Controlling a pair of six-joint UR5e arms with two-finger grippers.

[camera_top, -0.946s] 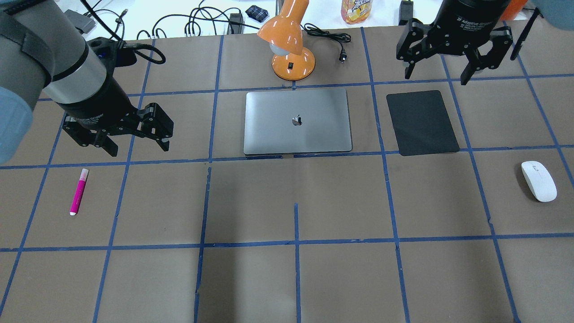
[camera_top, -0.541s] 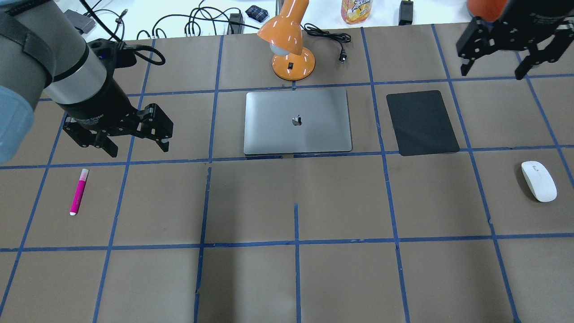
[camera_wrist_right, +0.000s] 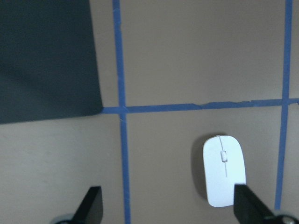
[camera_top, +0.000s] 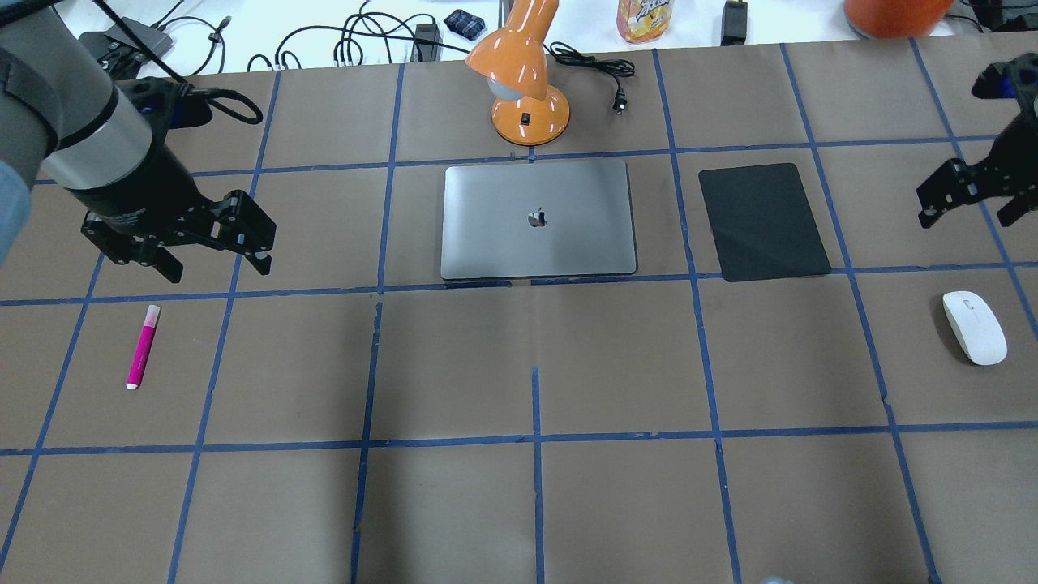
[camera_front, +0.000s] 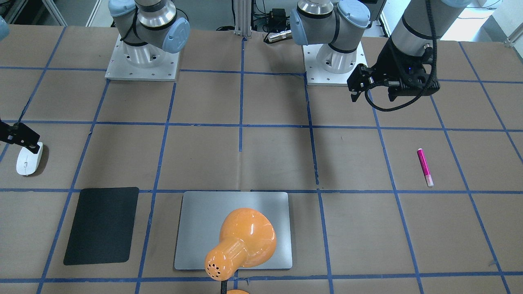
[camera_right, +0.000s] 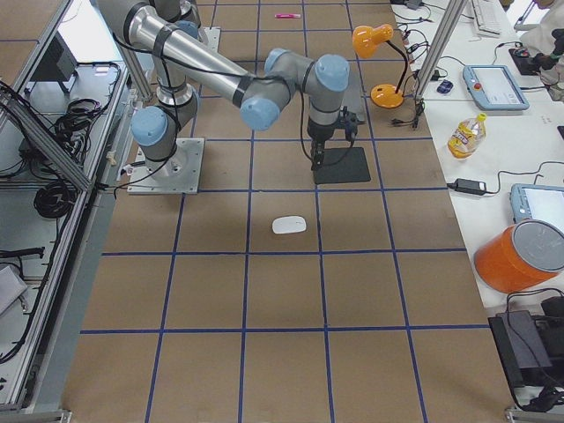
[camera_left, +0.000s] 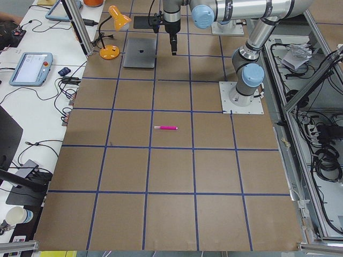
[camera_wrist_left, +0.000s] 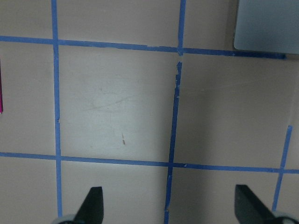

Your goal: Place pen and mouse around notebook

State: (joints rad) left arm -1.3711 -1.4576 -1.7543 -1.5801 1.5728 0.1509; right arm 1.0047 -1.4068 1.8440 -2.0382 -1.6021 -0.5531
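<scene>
The magenta pen lies on the left part of the table, on its own. My left gripper hangs open just behind and to the right of it; in the left wrist view only the pen's edge shows. The silver notebook lies closed at the centre back. The white mouse sits far right. My right gripper hovers open behind the mouse, which shows near the right finger in the right wrist view.
A black pad lies right of the notebook. An orange desk lamp stands behind the notebook and leans over it. Cables, a bottle and an orange bucket sit beyond the back edge.
The right gripper has swung from the back of the table out to the right and nearer, close to the mouse. The left gripper has shifted left. Pen, mouse and notebook have not moved.
</scene>
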